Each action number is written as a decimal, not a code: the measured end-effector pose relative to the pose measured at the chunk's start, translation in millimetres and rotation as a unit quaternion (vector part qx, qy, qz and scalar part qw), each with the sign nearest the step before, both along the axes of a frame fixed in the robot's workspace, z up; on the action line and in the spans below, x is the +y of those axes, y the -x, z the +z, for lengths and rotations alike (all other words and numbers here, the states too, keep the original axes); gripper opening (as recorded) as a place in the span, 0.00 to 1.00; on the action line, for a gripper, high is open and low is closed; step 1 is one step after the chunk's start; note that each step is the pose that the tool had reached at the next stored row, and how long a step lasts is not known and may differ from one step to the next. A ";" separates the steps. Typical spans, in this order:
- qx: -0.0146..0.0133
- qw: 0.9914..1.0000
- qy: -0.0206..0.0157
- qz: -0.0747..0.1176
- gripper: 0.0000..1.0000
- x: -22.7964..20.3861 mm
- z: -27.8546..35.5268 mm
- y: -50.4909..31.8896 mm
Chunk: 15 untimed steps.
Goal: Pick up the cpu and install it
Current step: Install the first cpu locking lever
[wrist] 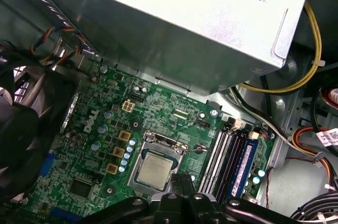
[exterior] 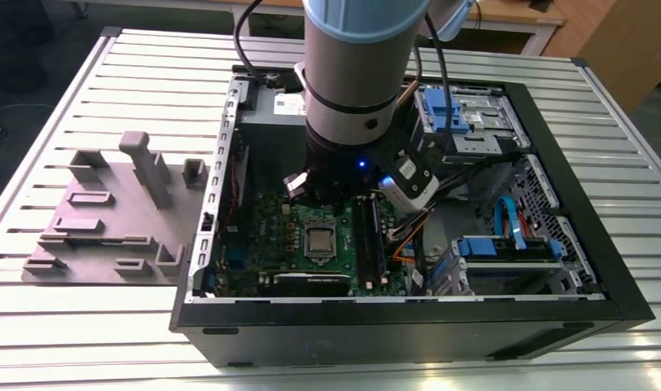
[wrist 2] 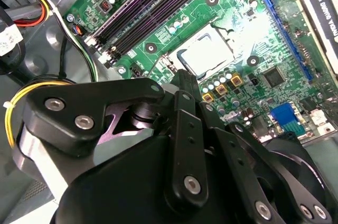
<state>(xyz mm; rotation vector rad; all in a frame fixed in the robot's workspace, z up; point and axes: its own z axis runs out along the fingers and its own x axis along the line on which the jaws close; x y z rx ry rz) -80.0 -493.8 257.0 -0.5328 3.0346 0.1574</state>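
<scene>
Arm: the big grey and black robot arm (exterior: 358, 90) reaches down into the open black computer case (exterior: 418, 326), which lies on its side on the ribbed silver worktop (exterior: 80, 342).

Gripper: the black gripper (wrist: 179, 184) hangs just above the green motherboard (wrist: 158, 108), close to the socket but not touching it.

Jaws: in both wrist views the two black fingers (wrist 2: 182, 84) sit pressed close together with nothing between them. The jaws look narrow and empty.

Cpu: the small flat square chip with a silvery-grey top (wrist: 154, 170) already lies inside the shiny metal socket frame (wrist: 161, 145) in the middle of the motherboard. In the second wrist view the cpu (wrist 2: 207, 56) shines bright under the light, just past the fingertips. In the exterior view it shows as a pale square (exterior: 321, 239) below the arm.

Tray: the matte grey plastic tray with raised blocks (exterior: 113, 212) sits on the worktop beside the case, on the exterior view's left. I see no chip on it.

Other parts: long dark memory slots (wrist: 227, 158) run beside the socket, and a big grey metal power box (wrist: 174, 23) sits over the far edge of the board.

Done: picking up the chip and setting it into the socket look finished.

Left: maybe the socket frame is not yet clamped down over the chip, but the glare makes this hard to tell.
</scene>
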 end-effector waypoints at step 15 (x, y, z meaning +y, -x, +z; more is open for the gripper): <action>0.000 1.000 0.000 0.000 0.10 0.9 0.7 0.0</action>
